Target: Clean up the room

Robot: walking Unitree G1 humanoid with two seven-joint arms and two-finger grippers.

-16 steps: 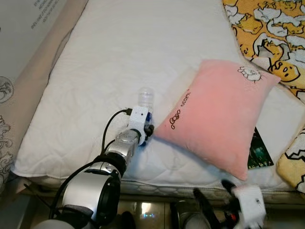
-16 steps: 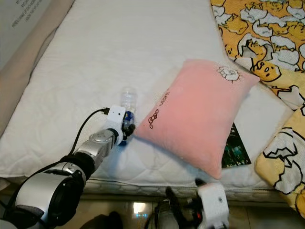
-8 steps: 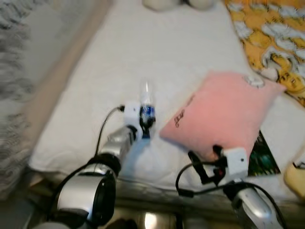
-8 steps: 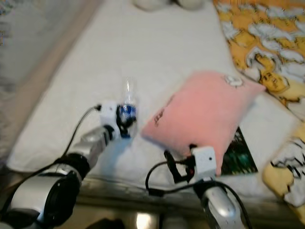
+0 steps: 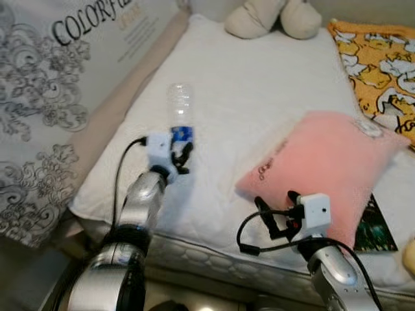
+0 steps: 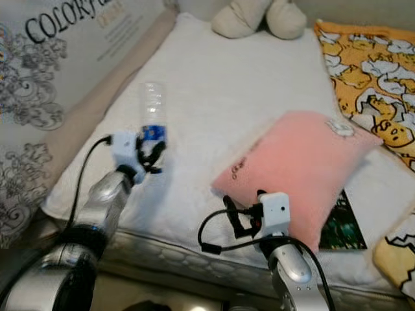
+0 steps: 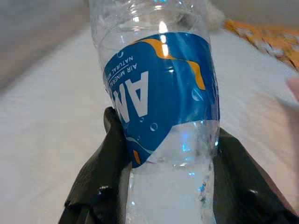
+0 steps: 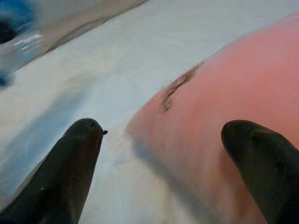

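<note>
A clear plastic water bottle with a blue label is upside down above the white mattress, held by my left gripper, which is shut on its lower part. In the left wrist view the bottle sits between the two black fingers. My right gripper is open at the near edge of a pink pillow, its fingers spread wide just before the pillow's corner and not touching it.
A yellow cartoon-print blanket covers the bed's far right. A beige plush toy lies at the head of the bed. A dark green booklet pokes out under the pillow. A patterned board stands along the bed's left side.
The camera has tilted up. My left gripper has lifted the bottle off the mattress and holds it upside down. My right arm has moved forward to the pillow's near corner.
</note>
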